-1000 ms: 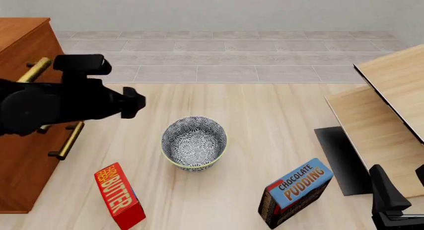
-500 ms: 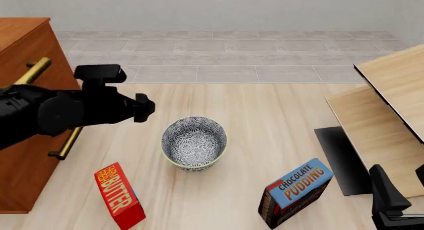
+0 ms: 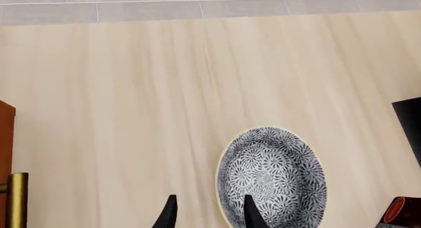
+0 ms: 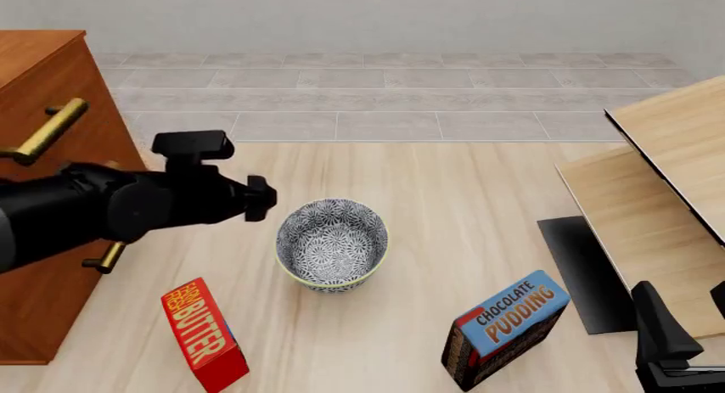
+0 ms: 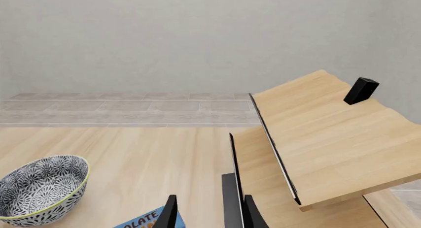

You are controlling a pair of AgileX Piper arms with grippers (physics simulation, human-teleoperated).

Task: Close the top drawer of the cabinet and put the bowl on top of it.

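1. The bowl (image 4: 332, 254) is seen upright on the light wooden table (image 4: 453, 232), roughly at its centre, well apart from the cabinet (image 4: 46, 79) at the far left. It is held by nothing.
2. The top drawer (image 4: 85, 113) is judged to be shut: its brass bar handle (image 4: 43, 131) lies close to the cabinet front and no drawer box is seen projecting. The closing step is therefore taken as complete.
3. The left gripper (image 3: 207, 215) is positioned just beside the bowl's rim on the cabinet side. In the left wrist view its two fingertips are seen parted by a narrow gap, with nothing between them; one tip overlaps the rim.
4. The step in hand is judged to be the approach to the bowl for pick-up.
5. The next move calls for the left gripper to be lowered so that one finger enters the bowl and the other passes outside the wall, after which the rim is to be clamped.
6. The right gripper (image 5: 207, 215) is parked low at the near right, beside the pale wooden furniture (image 4: 668, 181). Its fingers are parted narrowly and hold nothing.
7. A butter box (image 4: 204, 334) and a chocolate pudding box (image 4: 507, 328) stand near the bowl; neither is touching it. Clearance from the butter box is to be observed during the lift.
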